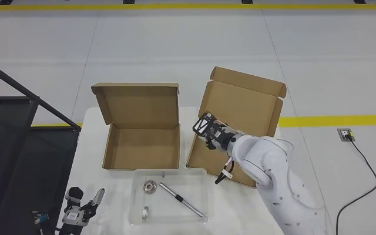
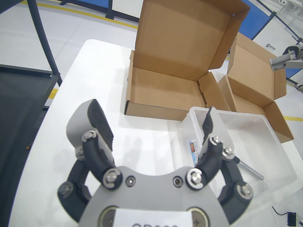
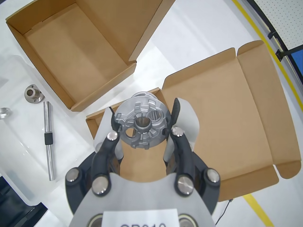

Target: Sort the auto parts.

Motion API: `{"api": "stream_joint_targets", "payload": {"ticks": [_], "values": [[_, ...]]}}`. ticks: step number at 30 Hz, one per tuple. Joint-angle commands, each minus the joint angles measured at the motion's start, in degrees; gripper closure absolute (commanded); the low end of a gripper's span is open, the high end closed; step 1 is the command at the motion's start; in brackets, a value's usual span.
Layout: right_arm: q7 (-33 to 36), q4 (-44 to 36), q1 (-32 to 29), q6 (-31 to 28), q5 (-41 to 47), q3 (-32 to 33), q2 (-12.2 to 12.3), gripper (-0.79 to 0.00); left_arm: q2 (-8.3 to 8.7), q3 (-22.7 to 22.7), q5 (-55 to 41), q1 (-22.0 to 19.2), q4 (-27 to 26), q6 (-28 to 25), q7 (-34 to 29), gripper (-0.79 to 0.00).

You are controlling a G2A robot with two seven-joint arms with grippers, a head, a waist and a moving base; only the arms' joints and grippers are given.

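Since the right end effector (image 3: 144,113) pinches the round grey cast-metal hub (image 3: 142,125) by its rim, it may slip and miss the brown cardboard box (image 3: 225,124) beneath.

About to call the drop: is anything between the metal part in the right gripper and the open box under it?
Nothing visible. The right gripper holds the round metal part over the right box, lid folded back, floor bare. It hangs near one side wall, though.

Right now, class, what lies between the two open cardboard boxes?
Nothing but a narrow bare strip of white table; the left box and right box stand apart. The top and right wrist views both show it.
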Motion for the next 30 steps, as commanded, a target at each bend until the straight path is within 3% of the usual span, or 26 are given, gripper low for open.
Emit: {"api": "stream_joint_targets", "payload": {"ticks": [1,3,5,9,14,21,24,30], "values": [[-0.03,0.0,0.0,0.01,0.02,0.01,0.0,0.0,0.0,0.0,0.0,0.0,0.0,0.0,0.0,-0.785],[-0.81,0.18,-1.13,-2.69,1.23,-1.06,0.05,0.0,0.0,0.0,0.0,0.0,0.0,0.0,0.0,-0.785],[-3.48,-0.16,-2.56,-0.66,1.66,0.14,0.18,0.0,0.0,0.0,0.0,0.0,0.0,0.0,0.0,-0.785],[-14.51,0.05,-7.14,-2.39,9.15,6.72,0.96,0.0,0.0,0.0,0.0,0.0,0.0,0.0,0.0,-0.785],[-26.46,6.64,-10.65,-16.1,25.71,16.4,2.31,0.0,0.0,0.0,0.0,0.0,0.0,0.0,0.0,-0.785],[-30.04,21.61,-6.85,-33.25,41.15,19.46,3.57,0.0,0.0,0.0,0.0,0.0,0.0,0.0,0.0,-0.785],[-27.78,26.78,-3.33,-33.91,41.52,18.04,3.84,0.0,0.0,0.0,0.0,0.0,0.0,0.0,0.0,-0.785],[-23.84,31.05,2.69,-25.26,30.52,11.2,3.31,0.0,0.0,0.0,0.0,0.0,0.0,0.0,0.0,-0.785]]}}
